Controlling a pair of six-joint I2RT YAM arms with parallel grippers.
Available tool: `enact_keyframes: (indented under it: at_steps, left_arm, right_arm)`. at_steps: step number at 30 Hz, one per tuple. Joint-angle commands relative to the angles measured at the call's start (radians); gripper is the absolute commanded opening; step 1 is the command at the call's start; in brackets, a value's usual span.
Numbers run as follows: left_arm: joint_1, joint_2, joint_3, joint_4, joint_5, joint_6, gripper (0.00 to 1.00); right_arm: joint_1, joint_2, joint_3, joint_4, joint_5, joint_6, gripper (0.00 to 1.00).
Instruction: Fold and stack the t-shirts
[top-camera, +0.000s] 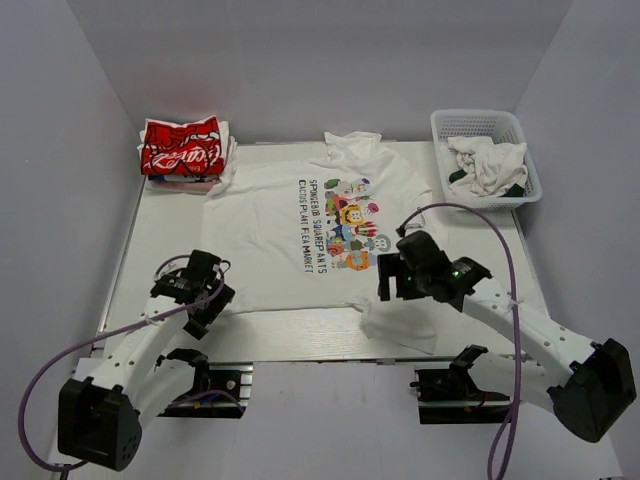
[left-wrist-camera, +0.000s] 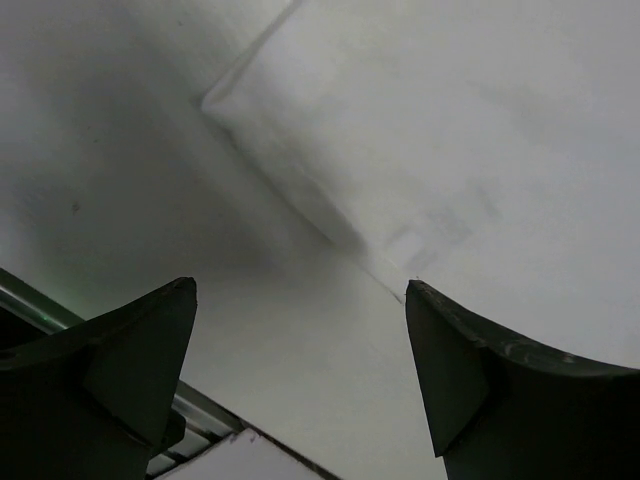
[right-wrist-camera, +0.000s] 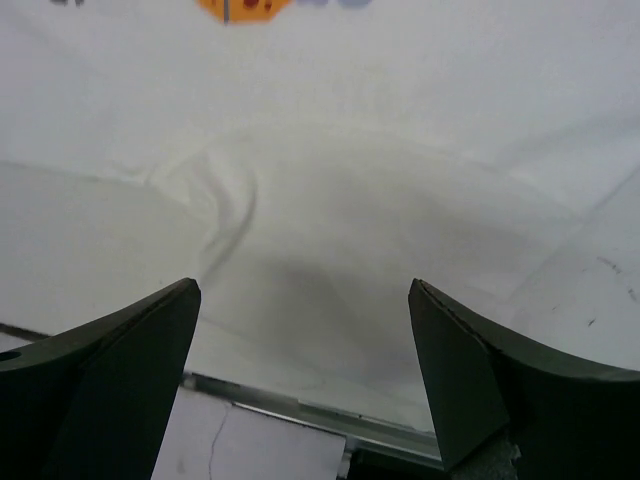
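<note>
We saw the large white t-shirt (top-camera: 290, 235) spread flat, print up, in the middle of the table (top-camera: 165, 235), its collar toward the right and its near sleeve rumpled. The red t-shirt (top-camera: 180, 148), white script showing, lay folded at the far left corner.

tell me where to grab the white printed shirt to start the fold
Take the white t-shirt by its near edge, coming from the arms' side: it lies flat, so only edges offer a pinch. Its near-left corner lies just ahead of the open left gripper; the near sleeve lies by the open right gripper.
</note>
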Motion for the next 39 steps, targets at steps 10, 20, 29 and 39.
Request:
enact_keyframes:
  at_steps: [10,20,29,39]
  left_arm:
    - [0.057,0.059,-0.054,0.054,-0.221,-0.172,0.80]
    - [0.077,0.131,-0.097,0.123,-0.209,-0.121,0.76]
    - [0.105,0.304,-0.079,0.254,-0.116,-0.088,0.00]
    - [0.105,0.232,-0.080,0.266,-0.094,-0.048,0.00]
  right_arm:
    - [0.333,0.037,-0.097,-0.082,0.075,0.142,0.91]
    - [0.401,0.087,-0.096,-0.103,0.158,0.179,0.91]
    - [0.433,0.161,-0.146,-0.078,0.138,0.209,0.91]
    - [0.436,0.264,-0.179,-0.023,0.165,0.303,0.87]
